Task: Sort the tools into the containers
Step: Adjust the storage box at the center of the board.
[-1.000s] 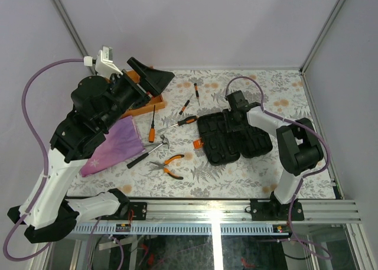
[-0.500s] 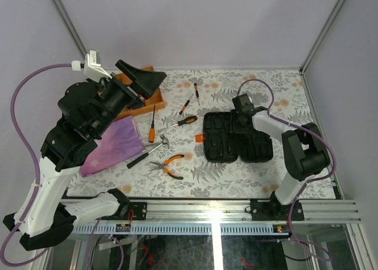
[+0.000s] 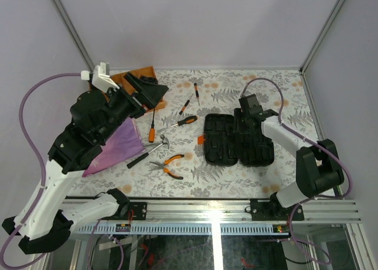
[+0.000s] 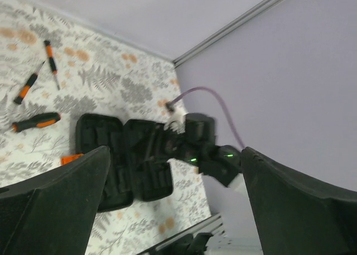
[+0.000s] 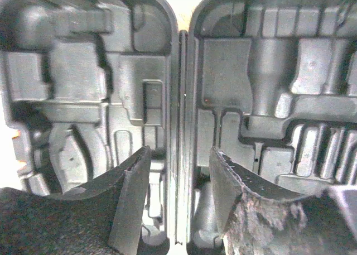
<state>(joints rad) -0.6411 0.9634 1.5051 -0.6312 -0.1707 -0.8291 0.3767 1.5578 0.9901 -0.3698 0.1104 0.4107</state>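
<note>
One case (image 3: 236, 141) open; two thin drivers (image 3: 185, 106); one pliers (image 3: 168, 166); one hammer (image 3: 164, 140). Left claw (image 4: 174, 149) wide; right claw (image 5: 179, 150) parted above case.

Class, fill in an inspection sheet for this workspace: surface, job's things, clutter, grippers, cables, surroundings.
Surface: floral table cover, flat.
Job's things: case open flat, visible slots empty; pliers, hammer, screwdrivers and small drivers loose to its left.
Clutter: purple cloth; wooden tray, partly hidden.
Grippers: left gripper raised, open, empty; right gripper open over the case's middle, empty.
Cables: purple cable on each arm, clear of the tools.
Surroundings: lilac walls; metal rail at the near edge.
</note>
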